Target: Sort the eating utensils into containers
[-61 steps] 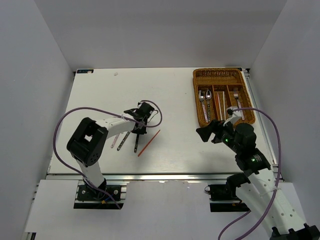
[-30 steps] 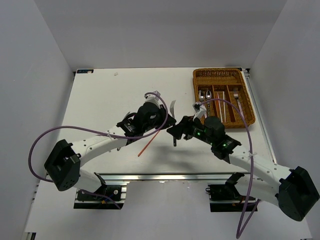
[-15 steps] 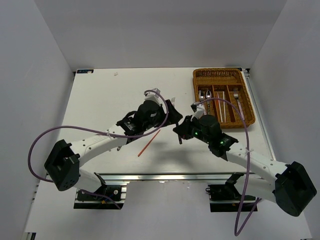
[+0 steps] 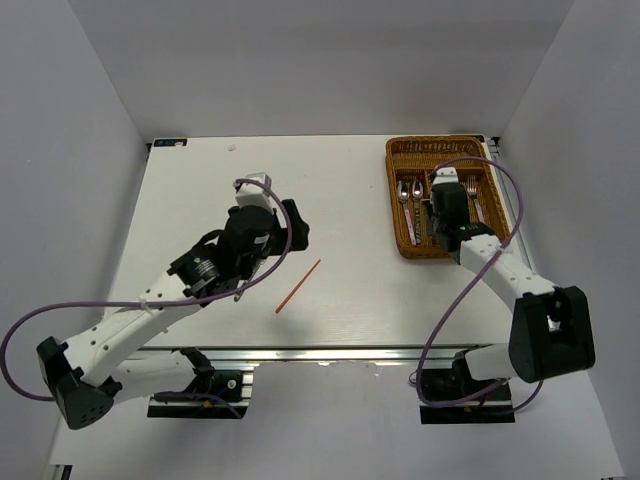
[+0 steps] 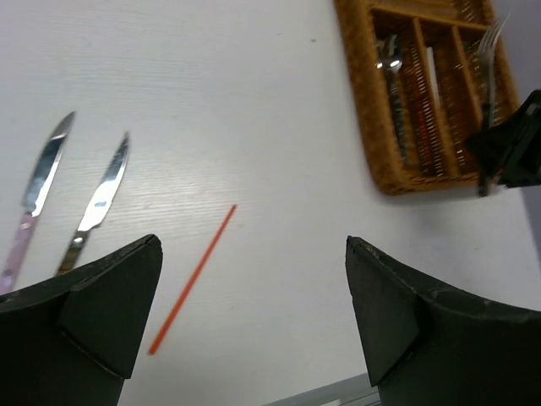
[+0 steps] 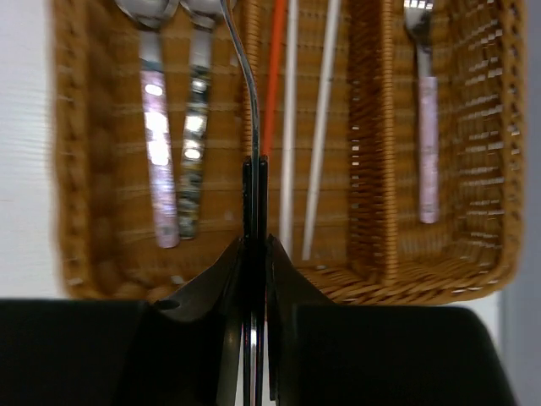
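Note:
My right gripper [image 6: 255, 245] is shut on a silver fork [image 6: 249, 93], held edge-on above the wicker tray [image 6: 76, 169]. Below it the tray holds two spoons [image 6: 156, 118], a red chopstick [image 6: 272, 76], white chopsticks [image 6: 321, 127] and a pink-handled fork [image 6: 427, 127]. In the top view the right gripper [image 4: 445, 195] hovers over the tray [image 4: 395, 215]. My left gripper [image 5: 252, 245] is open and empty above the table. Two knives [image 5: 40, 178] [image 5: 100, 199] and a loose red chopstick [image 5: 193, 277] lie beneath it. In the top view the left gripper [image 4: 290, 225] is left of that chopstick [image 4: 298, 286].
The left arm [image 4: 190, 280] stretches diagonally across the table's left half and hides the knives from above. A small white scrap [image 4: 231, 148] lies near the far edge. Grey walls enclose the table on three sides.
The fork passed from the left gripper to the right. The left gripper opened and drew back left. The right arm swung the fork over to the tray.

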Motion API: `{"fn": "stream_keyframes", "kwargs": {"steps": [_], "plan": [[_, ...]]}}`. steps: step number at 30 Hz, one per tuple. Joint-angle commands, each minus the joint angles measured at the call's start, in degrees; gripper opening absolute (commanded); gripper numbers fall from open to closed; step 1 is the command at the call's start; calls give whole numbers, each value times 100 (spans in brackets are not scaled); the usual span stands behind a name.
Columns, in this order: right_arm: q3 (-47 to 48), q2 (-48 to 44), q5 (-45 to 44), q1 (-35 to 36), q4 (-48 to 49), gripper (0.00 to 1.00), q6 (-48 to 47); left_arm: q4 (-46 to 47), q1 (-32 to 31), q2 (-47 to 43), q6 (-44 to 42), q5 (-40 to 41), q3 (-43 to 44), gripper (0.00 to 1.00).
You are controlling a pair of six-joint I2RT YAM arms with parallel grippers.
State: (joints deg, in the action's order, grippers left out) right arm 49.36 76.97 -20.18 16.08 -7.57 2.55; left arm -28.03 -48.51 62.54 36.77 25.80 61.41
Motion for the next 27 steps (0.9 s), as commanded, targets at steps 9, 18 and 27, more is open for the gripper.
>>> {"fn": "stream_keyframes", "kwargs": {"steps": [9,18,27], "plan": [[1602,1584,-1357,-710,-60,0,-2294,-590,-27,-1261,-425,49,-1770,98],[1682,1891,-1698,-1080,203,0,-2882,-440,-18,-1666,-575,-198,-1852,98],[1849,2647,-2121,-1317,572,21,-3076,-414,-27,-1623,-566,-225,-1904,98]]}}
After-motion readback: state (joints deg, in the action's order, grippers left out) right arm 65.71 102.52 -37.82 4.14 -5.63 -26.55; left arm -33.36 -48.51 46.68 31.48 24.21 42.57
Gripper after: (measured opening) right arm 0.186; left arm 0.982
